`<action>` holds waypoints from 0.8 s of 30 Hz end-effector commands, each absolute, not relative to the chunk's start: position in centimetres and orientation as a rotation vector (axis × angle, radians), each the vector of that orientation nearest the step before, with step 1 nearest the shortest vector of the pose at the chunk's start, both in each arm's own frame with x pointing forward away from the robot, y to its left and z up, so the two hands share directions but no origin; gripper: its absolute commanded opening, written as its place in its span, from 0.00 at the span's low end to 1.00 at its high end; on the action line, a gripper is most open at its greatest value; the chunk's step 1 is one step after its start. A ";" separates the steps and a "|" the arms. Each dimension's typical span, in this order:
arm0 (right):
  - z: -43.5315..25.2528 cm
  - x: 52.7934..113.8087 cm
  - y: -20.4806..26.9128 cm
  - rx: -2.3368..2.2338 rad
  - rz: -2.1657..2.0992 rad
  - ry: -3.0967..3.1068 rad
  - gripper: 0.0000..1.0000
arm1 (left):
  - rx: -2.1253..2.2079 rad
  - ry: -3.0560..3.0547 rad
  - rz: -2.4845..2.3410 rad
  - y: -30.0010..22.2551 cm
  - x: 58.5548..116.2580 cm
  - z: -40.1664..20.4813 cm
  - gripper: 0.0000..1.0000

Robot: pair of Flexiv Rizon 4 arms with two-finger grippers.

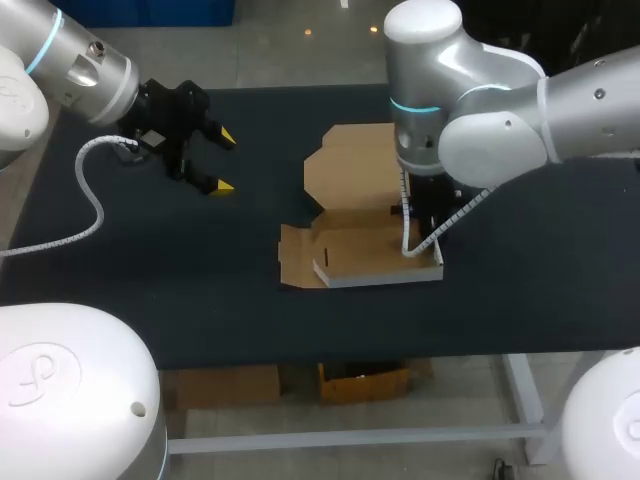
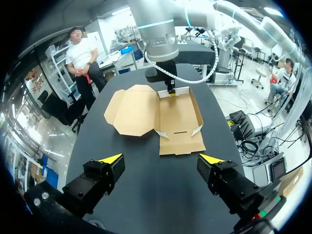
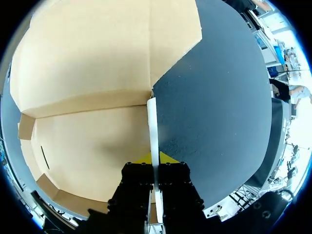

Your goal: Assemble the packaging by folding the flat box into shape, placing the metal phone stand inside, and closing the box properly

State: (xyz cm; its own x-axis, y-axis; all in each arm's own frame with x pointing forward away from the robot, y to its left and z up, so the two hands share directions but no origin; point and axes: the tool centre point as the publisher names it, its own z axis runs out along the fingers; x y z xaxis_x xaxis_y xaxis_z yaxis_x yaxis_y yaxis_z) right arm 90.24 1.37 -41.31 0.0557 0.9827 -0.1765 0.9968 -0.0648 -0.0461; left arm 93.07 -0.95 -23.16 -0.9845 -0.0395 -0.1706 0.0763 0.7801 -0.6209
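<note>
1. Head view: your left end effector [image 1: 223,160] hovers over the worktop [image 1: 150,260], fingers spread wide with nothing between them. The half-folded box [image 1: 350,245] lies well off to its side, under your right arm.
2. Left wrist view: the box sits ahead of the left fingers with its lid [image 2: 129,107] lying flat. Your right end effector [image 2: 170,92] is at the box's far wall.
3. Right wrist view: the right fingers are pinched on the box's upright side wall [image 3: 153,126], one on each face.
</note>
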 end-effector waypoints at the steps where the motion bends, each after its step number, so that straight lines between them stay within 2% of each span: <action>1: -41.3 90.7 1.5 2.216 -0.283 2.076 0.00 | 0.030 2.802 -0.985 -0.9 93.2 -23.1 1.00; 16: -41.1 90.9 1.6 2.184 -0.355 2.022 0.00 | 0.030 2.802 -0.985 -0.9 93.2 -23.1 1.00; 24: -41.0 90.3 1.6 2.198 -0.175 2.062 0.00 | 0.030 2.802 -0.985 -0.9 93.2 -23.1 1.00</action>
